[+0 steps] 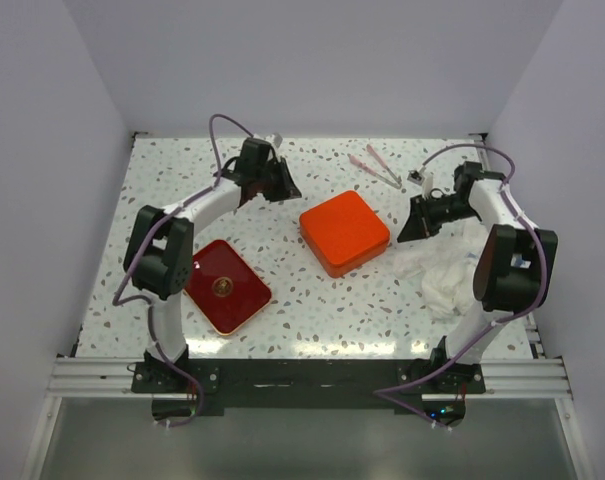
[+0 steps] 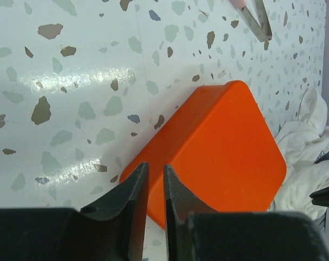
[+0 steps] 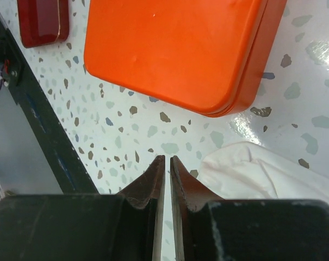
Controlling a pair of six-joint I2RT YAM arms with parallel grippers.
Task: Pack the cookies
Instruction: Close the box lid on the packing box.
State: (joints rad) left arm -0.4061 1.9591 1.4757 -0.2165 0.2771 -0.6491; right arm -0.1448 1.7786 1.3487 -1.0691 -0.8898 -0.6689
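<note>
No cookies show in any view. An orange square tin [image 1: 344, 232] sits closed or face down at the table's middle; it also shows in the left wrist view [image 2: 218, 152] and the right wrist view [image 3: 169, 49]. A dark red square tin part [image 1: 226, 286] with a gold mark lies at the front left, and its corner shows in the right wrist view [image 3: 42, 22]. My left gripper [image 1: 282, 185] [image 2: 156, 166] hovers behind and left of the orange tin, slightly open and empty. My right gripper [image 1: 414, 225] [image 3: 167, 157] hovers right of the tin, shut and empty.
A crumpled white cloth [image 1: 447, 270] lies at the right, under my right arm, also in the left wrist view [image 2: 305, 157] and the right wrist view [image 3: 262, 174]. Pink-handled tongs [image 1: 377, 167] [image 2: 256, 19] lie at the back. White walls enclose the table.
</note>
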